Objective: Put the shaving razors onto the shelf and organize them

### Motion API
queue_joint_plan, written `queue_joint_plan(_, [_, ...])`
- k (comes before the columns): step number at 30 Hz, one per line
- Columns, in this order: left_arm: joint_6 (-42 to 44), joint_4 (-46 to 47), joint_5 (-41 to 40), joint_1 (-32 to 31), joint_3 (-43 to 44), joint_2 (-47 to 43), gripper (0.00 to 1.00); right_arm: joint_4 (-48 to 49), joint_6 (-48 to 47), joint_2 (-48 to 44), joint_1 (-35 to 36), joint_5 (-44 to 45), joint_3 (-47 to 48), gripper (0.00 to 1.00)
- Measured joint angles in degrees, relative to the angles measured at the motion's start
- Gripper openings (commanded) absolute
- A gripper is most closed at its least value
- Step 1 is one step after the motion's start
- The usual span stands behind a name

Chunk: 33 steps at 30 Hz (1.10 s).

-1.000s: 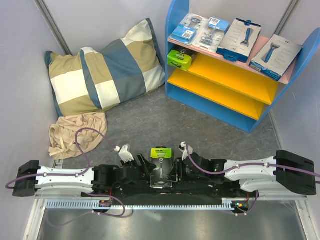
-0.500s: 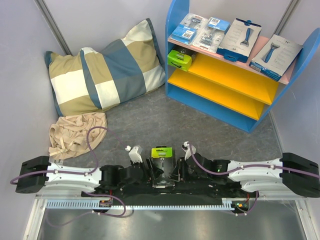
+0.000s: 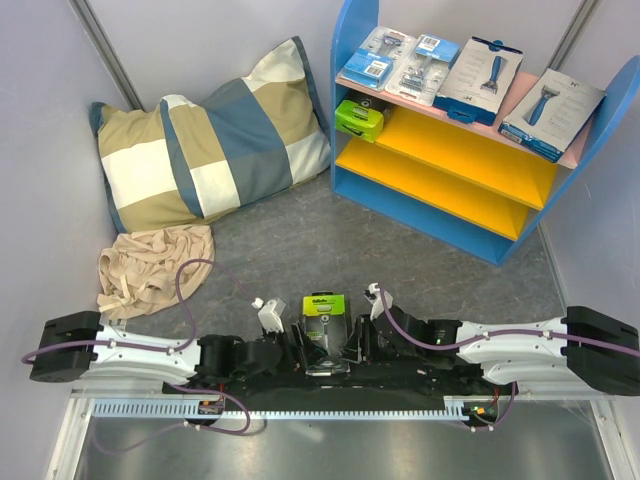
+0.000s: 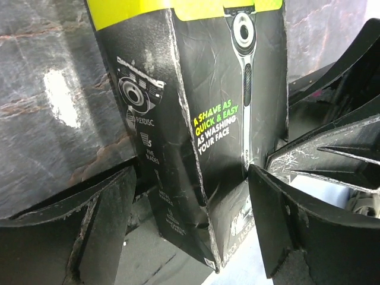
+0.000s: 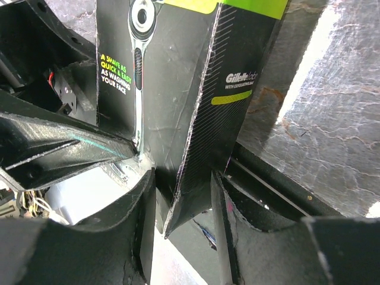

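Left tool point(image 4: 191, 173): my jaws stand wide, straddling the black-and-lime box point(image 4: 219, 119)
Right tool point(image 5: 183, 177): my jaws are narrow, pinching the box's corner edge
Box location: near edge of the counter point(image 3: 420, 270), between my tools; well apart from the shelf point(image 3: 345, 60)

The black-and-lime box point(image 4: 225, 119) runs off the upper edge of both wrist views; small print low on its side panel is blurred, unreadable.
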Motion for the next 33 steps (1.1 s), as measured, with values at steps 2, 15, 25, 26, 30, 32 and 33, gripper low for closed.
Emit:
queue_joint_plan(2, [-0.1,2.0,-0.8,-0.1,-0.8,0.4,0.84,0.0,0.0,-0.1,0.0,0.0,0.0,0.00])
queue_joint_plan(15, [2.0,17.9,-4.1,-0.5,-2.9,6.6,0.21,-4.5,-1.7,-5.6,-0.4,1.0,-0.7,0.69])
queue_joint_plan(25, [8.5,11.4,-5.2,-0.5,-3.6,-8.9,0.02,-16.3,-2.1,-18.7,-0.3,7.3,-1.1,0.96])
queue_joint_plan(26, [8.9,10.1,-5.5,-0.5,-3.6,-11.0,0.02,-18.2,-2.1,-21.0,-0.3,8.6,-1.0,0.98])
queue_joint_plan(30, [11.0,5.3,-5.9,-0.5,-3.6,-18.8,0.02,-25.1,-2.3,-30.3,-0.3,14.3,-0.8,0.98])
queue_joint_plan(32, [11.9,3.8,-5.9,-0.5,-3.6,-21.3,0.02,-29.2,-2.8,-36.2,-0.6,17.4,-0.8,0.98])
queue_joint_plan(33, [12.6,3.1,-5.9,-0.5,-3.6,-22.1,0.02,-30.6,-3.2,-38.9,-0.7,18.6,-0.8,0.98])
